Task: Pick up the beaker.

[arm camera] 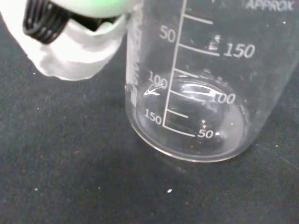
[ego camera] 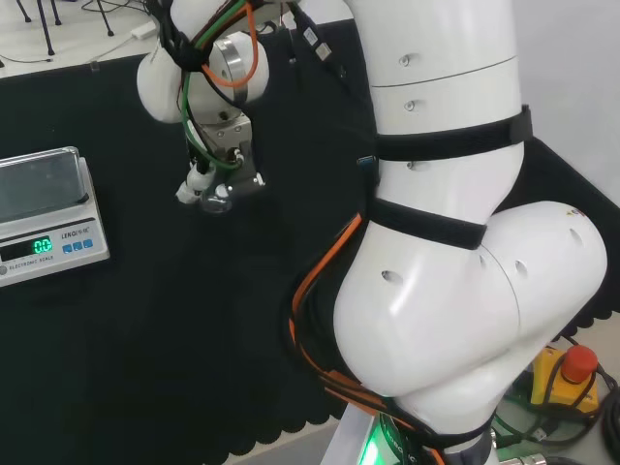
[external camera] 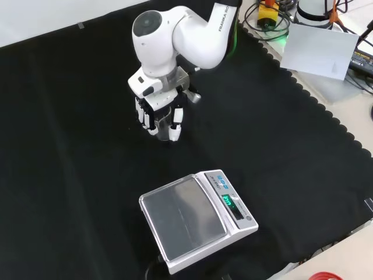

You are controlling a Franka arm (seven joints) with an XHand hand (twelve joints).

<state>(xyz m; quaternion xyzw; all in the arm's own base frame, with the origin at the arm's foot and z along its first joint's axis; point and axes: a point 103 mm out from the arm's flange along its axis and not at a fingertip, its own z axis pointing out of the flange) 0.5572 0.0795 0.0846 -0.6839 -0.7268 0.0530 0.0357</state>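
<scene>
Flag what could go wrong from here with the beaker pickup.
1. The beaker is clear, smooth glass, with the robot hand curled round it; it could slip as it lifts.
2. The scale sits nearby on the cloth; a swing that way might clip it.

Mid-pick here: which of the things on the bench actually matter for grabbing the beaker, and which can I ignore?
Part of the job:
- beaker, clear glass, upright on the cloth, looks empty
- hand, fingers curled round the beaker

Just lying about:
- scale, nearer the front camera than the hand, its pan bare
- red button box, off the cloth beside the arm's base
</scene>
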